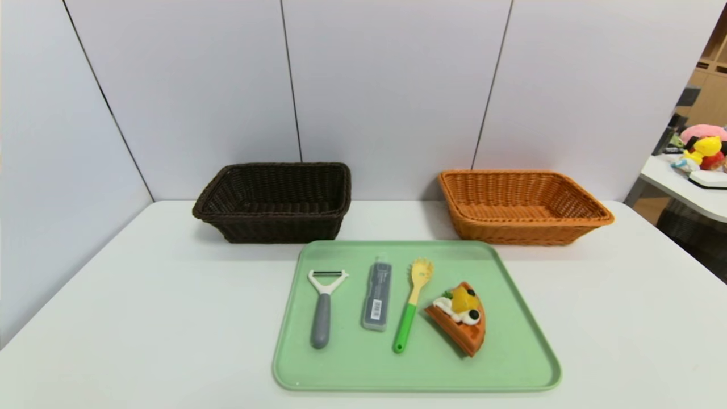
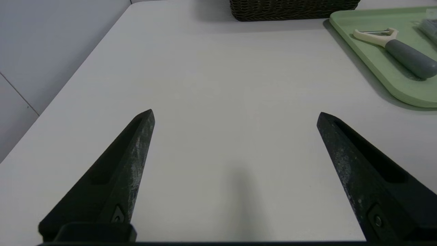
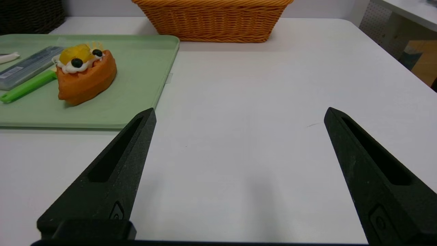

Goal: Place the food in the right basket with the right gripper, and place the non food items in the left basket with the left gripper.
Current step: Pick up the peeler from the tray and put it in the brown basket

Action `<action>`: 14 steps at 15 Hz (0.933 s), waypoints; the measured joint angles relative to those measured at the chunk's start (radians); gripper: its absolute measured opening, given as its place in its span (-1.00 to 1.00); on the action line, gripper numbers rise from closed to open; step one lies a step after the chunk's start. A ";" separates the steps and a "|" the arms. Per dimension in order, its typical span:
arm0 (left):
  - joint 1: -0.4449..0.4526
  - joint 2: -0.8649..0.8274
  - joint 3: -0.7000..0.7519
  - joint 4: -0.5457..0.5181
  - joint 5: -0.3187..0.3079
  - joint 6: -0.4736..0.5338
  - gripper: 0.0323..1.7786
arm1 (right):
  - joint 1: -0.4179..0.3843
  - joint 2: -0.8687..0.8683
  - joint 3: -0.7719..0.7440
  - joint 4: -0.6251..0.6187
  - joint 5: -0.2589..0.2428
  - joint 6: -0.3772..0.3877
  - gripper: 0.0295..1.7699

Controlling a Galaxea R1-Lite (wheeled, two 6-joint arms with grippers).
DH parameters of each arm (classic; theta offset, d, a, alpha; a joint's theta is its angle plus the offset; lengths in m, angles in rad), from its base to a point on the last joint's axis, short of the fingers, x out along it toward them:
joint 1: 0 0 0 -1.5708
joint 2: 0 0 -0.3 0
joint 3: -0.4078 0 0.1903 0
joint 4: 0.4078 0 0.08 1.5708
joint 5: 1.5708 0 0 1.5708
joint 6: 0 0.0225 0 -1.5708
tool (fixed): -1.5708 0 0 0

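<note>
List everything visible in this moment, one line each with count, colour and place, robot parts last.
Dark brown woven basket: 1, table's far left.
Orange woven basket: 1, table's far right.
Light green plastic tray: 1, table centre, near edge.
White peeler with grey handle: 1, leftmost on tray.
Grey slim case with barcode label: 1, right of peeler.
Yellow spatula with green handle: 1, right of case.
Orange toy waffle slice with fruit and cream: 1, rightmost on tray.
White table: 1.
Plush toys: several, side table, far right.
Left gripper: black, open, above bare table left of tray.
Right gripper: black, open, above bare table right of tray.

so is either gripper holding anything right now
Nothing is held: the left gripper and right gripper are both open above bare table.
</note>
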 joint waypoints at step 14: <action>0.000 0.000 -0.039 0.034 -0.002 0.017 0.90 | 0.000 0.000 -0.049 0.020 0.010 0.004 0.92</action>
